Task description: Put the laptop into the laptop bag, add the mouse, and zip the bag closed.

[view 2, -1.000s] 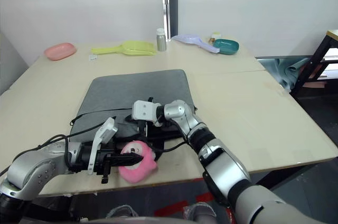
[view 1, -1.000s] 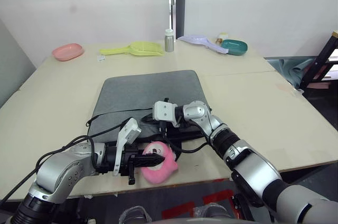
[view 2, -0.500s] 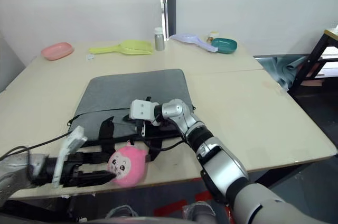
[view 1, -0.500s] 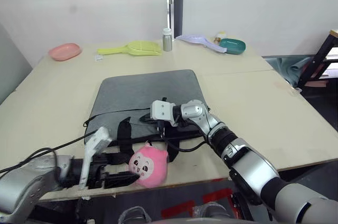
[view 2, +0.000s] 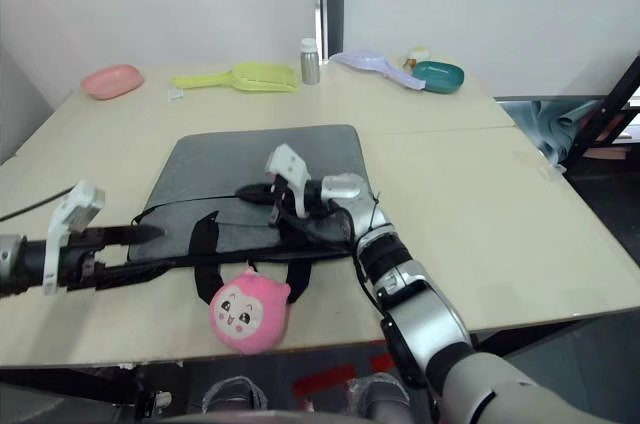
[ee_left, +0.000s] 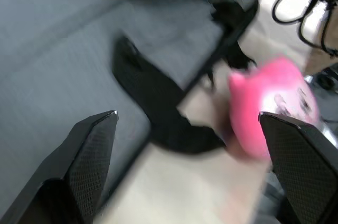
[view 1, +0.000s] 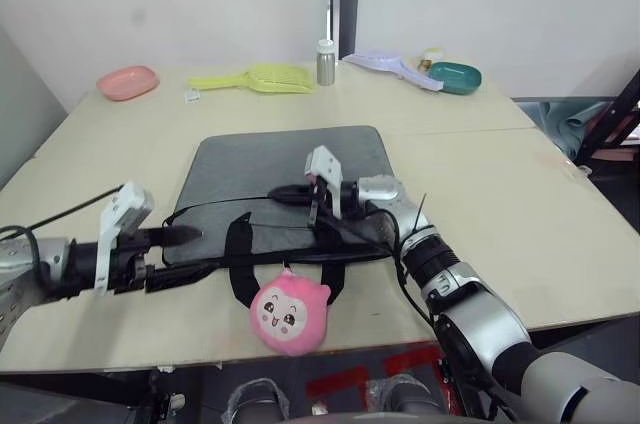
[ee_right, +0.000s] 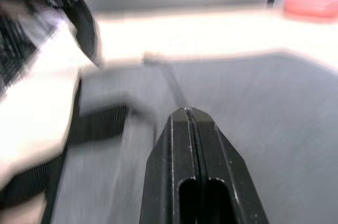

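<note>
Two pincers over laptop bag, left pincer apart, right pincer together, no readable writing

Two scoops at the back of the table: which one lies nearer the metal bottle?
The yellow scoop: its pan almost touches the bottle, while the lilac scoop lies apart, beside the teal dish.
</note>
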Motion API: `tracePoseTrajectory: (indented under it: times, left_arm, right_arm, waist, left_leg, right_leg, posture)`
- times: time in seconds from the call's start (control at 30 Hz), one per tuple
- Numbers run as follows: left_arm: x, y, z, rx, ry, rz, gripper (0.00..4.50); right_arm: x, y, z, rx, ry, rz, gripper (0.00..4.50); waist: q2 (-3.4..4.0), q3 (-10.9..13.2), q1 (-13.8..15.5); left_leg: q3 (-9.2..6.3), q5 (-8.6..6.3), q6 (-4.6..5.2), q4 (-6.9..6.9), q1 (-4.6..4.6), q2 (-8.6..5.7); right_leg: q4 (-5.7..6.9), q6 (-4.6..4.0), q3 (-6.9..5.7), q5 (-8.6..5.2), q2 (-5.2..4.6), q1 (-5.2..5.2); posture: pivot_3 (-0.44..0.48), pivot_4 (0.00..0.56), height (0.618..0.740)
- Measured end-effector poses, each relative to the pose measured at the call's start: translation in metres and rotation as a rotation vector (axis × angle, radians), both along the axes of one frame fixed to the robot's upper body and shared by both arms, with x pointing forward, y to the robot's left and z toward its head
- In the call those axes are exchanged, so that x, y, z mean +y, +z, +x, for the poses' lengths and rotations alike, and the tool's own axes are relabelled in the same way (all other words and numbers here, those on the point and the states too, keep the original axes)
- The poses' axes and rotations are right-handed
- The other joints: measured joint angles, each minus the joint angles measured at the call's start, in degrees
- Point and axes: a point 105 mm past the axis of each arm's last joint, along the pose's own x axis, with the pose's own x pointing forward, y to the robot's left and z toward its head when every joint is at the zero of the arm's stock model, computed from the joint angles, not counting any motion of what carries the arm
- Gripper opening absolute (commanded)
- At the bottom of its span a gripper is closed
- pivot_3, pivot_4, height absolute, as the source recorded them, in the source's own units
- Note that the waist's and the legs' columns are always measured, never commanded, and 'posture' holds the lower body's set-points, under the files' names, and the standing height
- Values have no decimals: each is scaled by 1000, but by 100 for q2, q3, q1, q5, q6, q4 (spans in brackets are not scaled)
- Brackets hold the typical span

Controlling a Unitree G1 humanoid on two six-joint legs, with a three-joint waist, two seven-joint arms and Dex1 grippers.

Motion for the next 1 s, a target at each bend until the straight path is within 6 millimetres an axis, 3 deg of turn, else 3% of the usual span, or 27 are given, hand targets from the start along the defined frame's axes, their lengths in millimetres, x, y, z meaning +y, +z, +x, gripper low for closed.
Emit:
tracePoseTrajectory:
  times: [0.03,0.13,0.33,0.4,0.63,0.77,0.87,1.0]
  left_arm:
    - [-4,1,5,-20,-3,-11,3948]
    - [-17,4,25,-67,-8,-43,2896]
    - [-46,2,53,-121,-93,-78,811]
    - [-60,4,63,-151,-137,-83,75]
    - [-105,-7,89,-258,-282,-57,30]
    - [-121,-28,97,-270,-317,-52,30]
    - [-121,-48,99,-280,-337,16,30]
    - [-122,-53,102,-321,-356,55,30]
  right_arm:
    - [-4,13,-2,-2,2,33,1181]
    - [-24,35,-9,-2,-1,73,2293]
    - [-75,31,-29,-24,-25,-67,4256]
    - [-93,22,-40,-25,-18,-142,4500]
    - [-119,-18,-80,-55,116,-327,4500]
    - [-108,-27,-97,-203,265,-377,4500]
    - [-95,-30,-103,-330,365,-380,4500]
    - [-84,-37,-106,-488,470,-394,4500]
  waist:
    - [-3,-2,18]
    - [-9,-5,86]
    - [-15,-5,211]
    - [-17,-5,252]
    - [-18,-4,285]
    - [-18,-4,224]
    - [-19,-5,185]
    - [-25,-17,183]
  left_leg:
    - [-1,18,-9,1,-5,2]
    - [-5,7,-18,-1,-13,5]
    - [-8,-7,-39,28,-4,5]
    - [-9,-20,-59,47,4,5]
    - [-8,-36,-12,114,7,2]
    - [-8,-37,-1,149,5,2]
    - [-15,-37,7,169,-1,3]
    - [-19,-38,16,188,1,-4]
  right_leg:
    - [-9,21,-6,10,2,1]
    - [-29,23,-14,10,5,10]
    - [-17,38,-8,18,1,26]
    - [-6,32,-1,15,-1,36]
    - [51,-3,19,2,-10,38]
    - [80,-3,26,4,-11,36]
    - [94,-5,25,6,-12,35]
    - [104,-9,24,8,-24,42]
  posture:
    - [0,150,740]
    - [0,150,740]
    - [0,150,740]
    - [0,150,740]
    - [0,150,740]
    - [0,150,740]
    - [0,150,740]
    - [0,150,740]
